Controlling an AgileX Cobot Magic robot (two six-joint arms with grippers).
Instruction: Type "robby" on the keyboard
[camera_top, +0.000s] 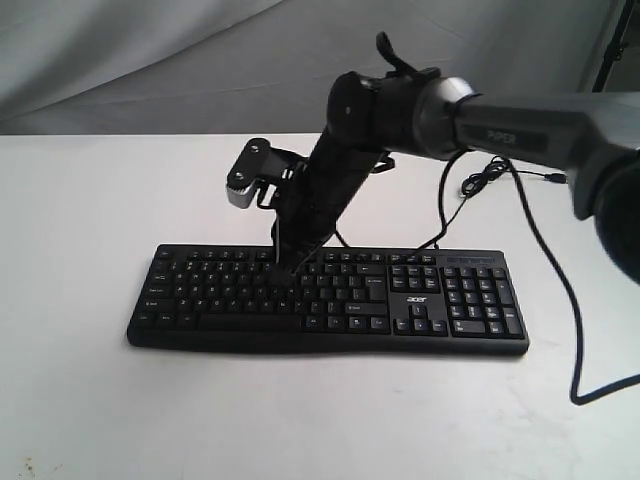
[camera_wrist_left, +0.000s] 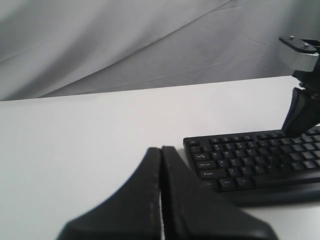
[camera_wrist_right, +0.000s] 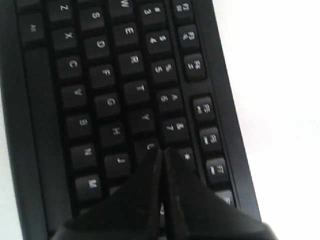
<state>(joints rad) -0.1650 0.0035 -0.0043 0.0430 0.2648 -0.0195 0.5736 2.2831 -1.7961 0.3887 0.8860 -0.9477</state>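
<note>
Right gripper (camera_wrist_right: 162, 154) fingers pressed together, tip down over the black Acer keyboard (camera_top: 420, 300) directly beneath it, at the U key (camera_wrist_right: 146, 147); contact unclear. Left gripper (camera_wrist_left: 161, 151) also closed, above the white table (camera_wrist_left: 75, 150), keyboard ahead, apart.

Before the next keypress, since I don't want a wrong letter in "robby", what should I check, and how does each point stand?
1. Right gripper closed to a single point: ok.
2. Tip centred on one key: not ok; it sits at the edge of the key next to the Y key, towards the number row.
3. Tip touching a key or above it: cannot tell.
4. Left gripper shut and off the keyboard: ok; it is over the table past the keyboard's end.
5. Keyboard lying flat on the table: ok.
</note>
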